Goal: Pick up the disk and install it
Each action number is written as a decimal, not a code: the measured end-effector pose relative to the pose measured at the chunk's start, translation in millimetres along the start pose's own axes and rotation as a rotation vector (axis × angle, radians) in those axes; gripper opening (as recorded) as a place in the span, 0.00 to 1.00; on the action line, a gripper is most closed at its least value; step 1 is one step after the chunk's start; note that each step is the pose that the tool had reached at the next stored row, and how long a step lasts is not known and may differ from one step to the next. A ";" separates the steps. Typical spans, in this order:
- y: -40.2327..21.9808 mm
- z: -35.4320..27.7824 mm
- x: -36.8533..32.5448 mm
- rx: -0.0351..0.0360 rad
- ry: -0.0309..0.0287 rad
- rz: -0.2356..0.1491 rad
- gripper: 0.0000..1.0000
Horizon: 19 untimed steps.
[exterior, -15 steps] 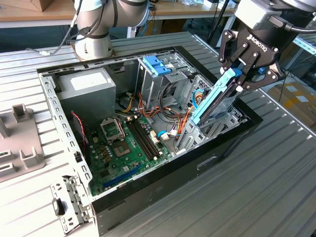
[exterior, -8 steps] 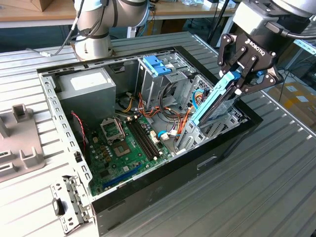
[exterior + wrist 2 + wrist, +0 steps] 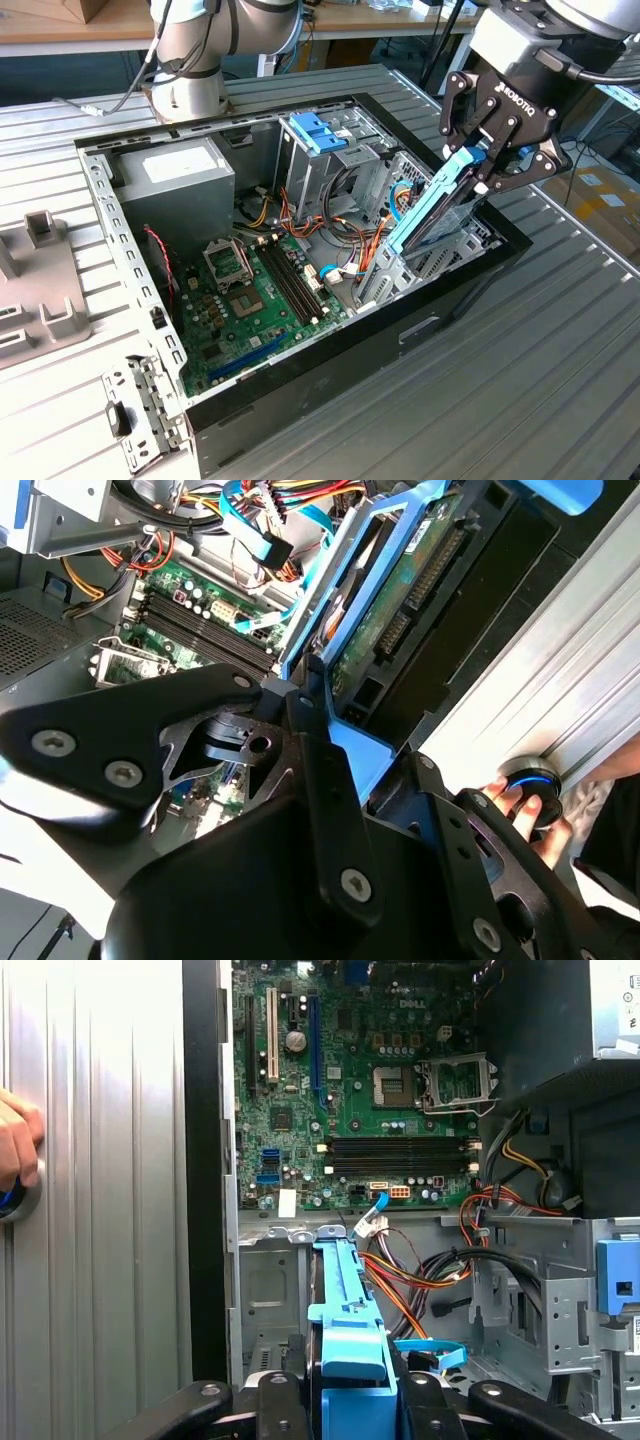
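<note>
The disk (image 3: 425, 215) is a dark flat drive in bright blue side rails. It hangs tilted, its lower end down in the drive bay at the exterior view's right end of the open computer case (image 3: 300, 370). My gripper (image 3: 490, 165) is shut on its upper blue end, above the case's right wall. In the second wrist view the disk (image 3: 400, 590) shows its green circuit side between the blue rails. In the first wrist view the blue rail of the disk (image 3: 340, 1300) runs from my gripper (image 3: 352, 1405) toward the metal bay.
A motherboard (image 3: 250, 300) lies on the case floor, with bundled cables (image 3: 350, 235) beside the bay. A metal cage with a light blue latch (image 3: 318, 130) and a power supply (image 3: 180, 175) stand at the back. A person's hand (image 3: 15, 1140) rests on a knob on the table.
</note>
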State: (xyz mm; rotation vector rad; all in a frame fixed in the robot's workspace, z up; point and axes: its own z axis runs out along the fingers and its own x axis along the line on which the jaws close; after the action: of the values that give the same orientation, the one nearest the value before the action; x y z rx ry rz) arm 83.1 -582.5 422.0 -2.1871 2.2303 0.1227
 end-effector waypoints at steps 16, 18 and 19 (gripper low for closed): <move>-0.2 1.5 -0.2 -0.0004 -0.0037 0.000 0.30; -0.5 2.5 -0.1 -0.0009 -0.0040 0.000 0.24; -0.6 3.0 -0.1 -0.0011 -0.0042 0.000 0.18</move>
State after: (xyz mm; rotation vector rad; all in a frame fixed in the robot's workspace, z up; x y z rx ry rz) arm 83.5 -582.2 418.9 -2.1855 2.2285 0.1284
